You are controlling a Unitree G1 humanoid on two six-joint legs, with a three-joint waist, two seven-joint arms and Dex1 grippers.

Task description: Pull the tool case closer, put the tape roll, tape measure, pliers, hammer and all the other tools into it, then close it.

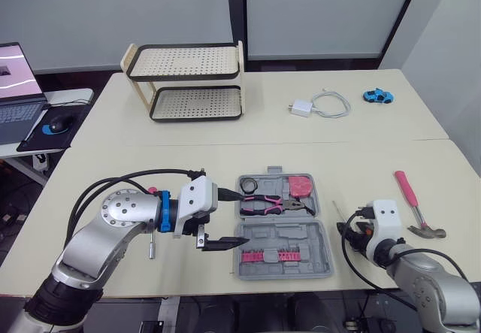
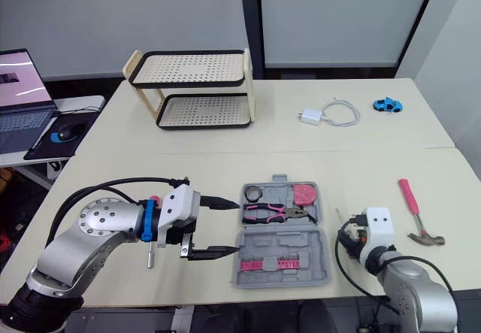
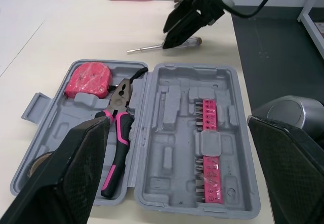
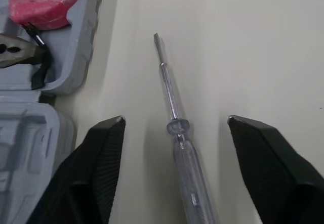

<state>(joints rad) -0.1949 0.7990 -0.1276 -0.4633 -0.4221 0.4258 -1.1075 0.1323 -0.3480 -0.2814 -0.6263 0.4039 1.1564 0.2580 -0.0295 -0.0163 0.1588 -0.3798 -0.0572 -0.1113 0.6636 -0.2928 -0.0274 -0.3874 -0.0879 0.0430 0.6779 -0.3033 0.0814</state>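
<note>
Packing, judged midway: right gripper [image 4: 174,120], splayed either side of steel-shafted screwdriver [image 4: 177,133] with clear glossy handle, flat on cream tabletop [image 1: 225,160] just beside open grey moulded-plastic tool case [image 1: 285,237]; next move likely lowering, then closing on handle. Left gripper [image 1: 242,217], likewise splayed and empty, at case's left edge. Seated in far half: black tape roll [image 1: 249,186], pink-handled pliers [image 1: 270,206], rounded pink tape measure [image 1: 303,186]; farther right, pink-gripped steel claw hammer [image 1: 415,207] loose.

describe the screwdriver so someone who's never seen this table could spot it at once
Find the open grey tool case on the near table. Right of it, before the hammer, a thin screwdriver lies under the right pincer. Its clear handle sets it apart from the pink-handled hammer.
</note>
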